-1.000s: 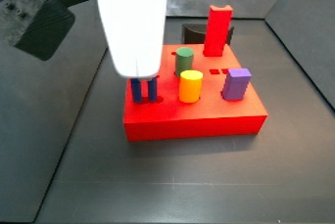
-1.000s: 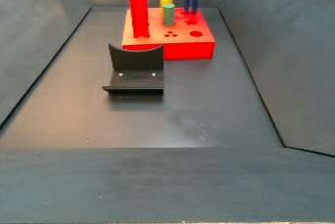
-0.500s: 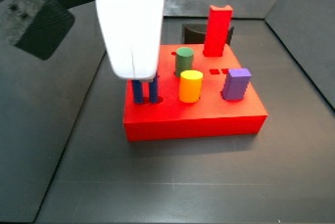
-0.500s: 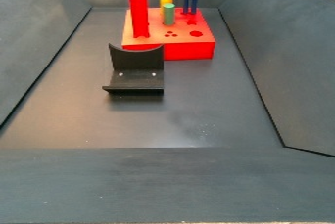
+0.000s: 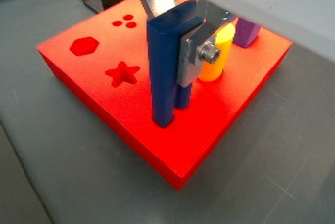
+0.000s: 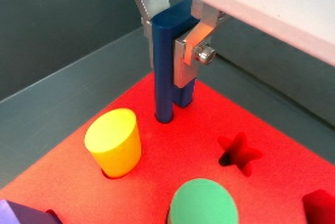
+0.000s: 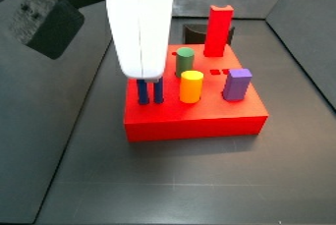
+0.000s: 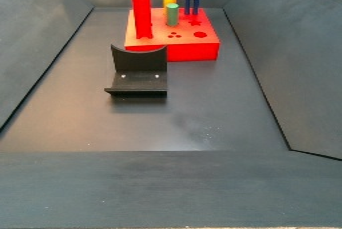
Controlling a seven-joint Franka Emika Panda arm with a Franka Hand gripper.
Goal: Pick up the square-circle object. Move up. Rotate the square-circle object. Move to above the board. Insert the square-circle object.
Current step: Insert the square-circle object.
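Here, gripper (image 5: 178, 34) fingers clamping the square-circle object (image 5: 171, 67), prongs down in the board (image 5: 92, 81) near its edge.

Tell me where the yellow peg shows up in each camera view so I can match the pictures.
Wrist view: yellow peg shows past the gripper, partly hidden by it.
Wrist view: yellow peg fully visible, beside the blue prongs.
Side view: centre of the board.
Side view: only its top shows, far end, behind the green peg.
Shared landmark: the square-circle object.
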